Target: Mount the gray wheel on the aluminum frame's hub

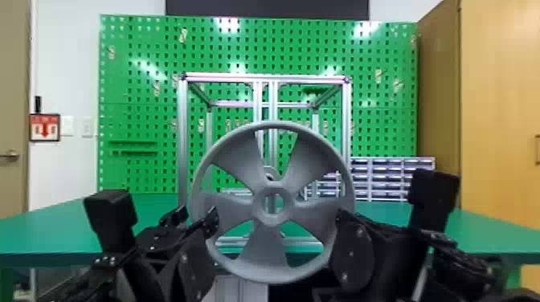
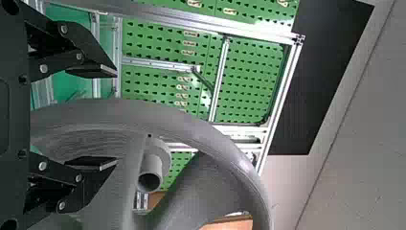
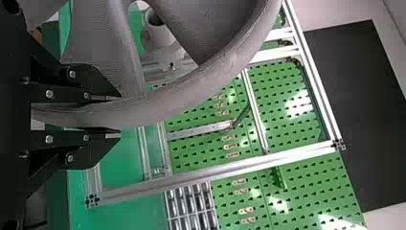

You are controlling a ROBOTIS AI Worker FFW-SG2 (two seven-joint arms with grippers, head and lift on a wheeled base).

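Gray wheel (image 1: pixel 265 249): we held it upright before the aluminum frame (image 1: pixel 183 140)
Left gripper (image 1: pixel 196 214): we had it released, astride the rim (image 1: pixel 271 125)
Right gripper (image 1: pixel 351 245): we clenched the rim

A green pegboard (image 1: pixel 136 120) with small hooks (image 1: pixel 183 35) stands behind the green table (image 1: pixel 48 237), a black panel (image 1: pixel 265 8) above. Drawers (image 1: pixel 385 176) sit low on the right, near a cupboard (image 1: pixel 498 100). Left, a red sign (image 1: pixel 44 127) hangs beside what look like switches (image 1: pixel 86 126), near a door (image 1: pixel 12 100).
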